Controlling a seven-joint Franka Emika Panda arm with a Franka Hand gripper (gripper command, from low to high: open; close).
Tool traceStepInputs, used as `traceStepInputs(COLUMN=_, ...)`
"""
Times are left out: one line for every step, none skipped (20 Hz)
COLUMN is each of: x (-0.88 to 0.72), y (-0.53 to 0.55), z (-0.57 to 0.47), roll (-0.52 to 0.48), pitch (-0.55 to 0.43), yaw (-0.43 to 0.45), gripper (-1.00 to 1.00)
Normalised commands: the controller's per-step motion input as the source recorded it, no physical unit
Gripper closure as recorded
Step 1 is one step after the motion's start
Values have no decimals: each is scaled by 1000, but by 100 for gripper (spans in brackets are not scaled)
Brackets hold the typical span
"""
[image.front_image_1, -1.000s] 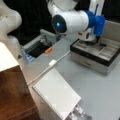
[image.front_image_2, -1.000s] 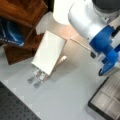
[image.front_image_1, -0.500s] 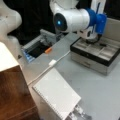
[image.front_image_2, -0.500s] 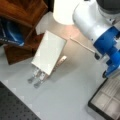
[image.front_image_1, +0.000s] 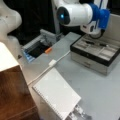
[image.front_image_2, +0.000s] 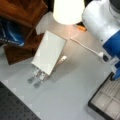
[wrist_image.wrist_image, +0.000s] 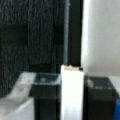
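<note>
I am looking at the grey table (image.front_image_1: 100, 97), which is carrying everything here. The white and blue robot arm (image.front_image_1: 77, 15) is leaning over its far side in both front views, its blue joint hanging above the open grey metal case with the dark-rimmed compartment tray (image.front_image_1: 96, 53). In a front view that case (image.front_image_2: 107, 100) is sitting at the bottom right corner.

The gripper (wrist_image.wrist_image: 71, 97) is showing in the wrist view, where 2 dark fingers (wrist_image.wrist_image: 46, 97) are standing on either side of a white rectangular block (wrist_image.wrist_image: 72, 92). The jaws are sitting narrow and seem to be gripping that block, which is upright and reaching just above the fingertips.

The white perforated rectangular panel (image.front_image_1: 56, 96) is resting tilted near the table's front in a front view, with small metal clips (image.front_image_2: 36, 78) at its lower edge. A brown wooden box (image.front_image_1: 12, 97) is standing just beside it. A thin white cable (image.front_image_1: 53, 62) is running across the table, and a small orange object (image.front_image_1: 48, 50) is lying beside a dark open bin (image.front_image_1: 37, 48).
</note>
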Motion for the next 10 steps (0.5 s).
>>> traceStepInputs(x=-36, y=202, z=92, roll=-49, pitch=69, yaw=-232, gripper=-100)
traceStepInputs(x=-21, y=240, z=76, roll=-67, pitch=67, yaw=-240, gripper=-100)
traceStepInputs(x=-6, y=281, z=67, roll=-55, pitch=60, yaw=-255, gripper=-100)
traceStepInputs(x=8, y=323, z=69, roll=-38, pitch=56, yaw=-268, gripper=-100)
traceStepInputs(x=20, y=358, z=78, roll=-27, pitch=58, yaw=-273, gripper=-100)
traceStepInputs(x=28, y=383, z=86, roll=-17, pitch=55, yaw=-277, gripper=-100)
traceStepInputs(x=33, y=398, z=91, roll=0, pitch=53, yaw=-276, gripper=-100)
traceStepInputs(x=31, y=403, z=99, roll=23, pitch=54, yaw=-274, gripper=-100)
traceStepInputs(x=31, y=390, z=105, roll=45, pitch=60, yaw=-270, gripper=-100)
traceStepInputs(x=23, y=372, z=109, roll=67, pitch=66, yaw=-263, gripper=-100)
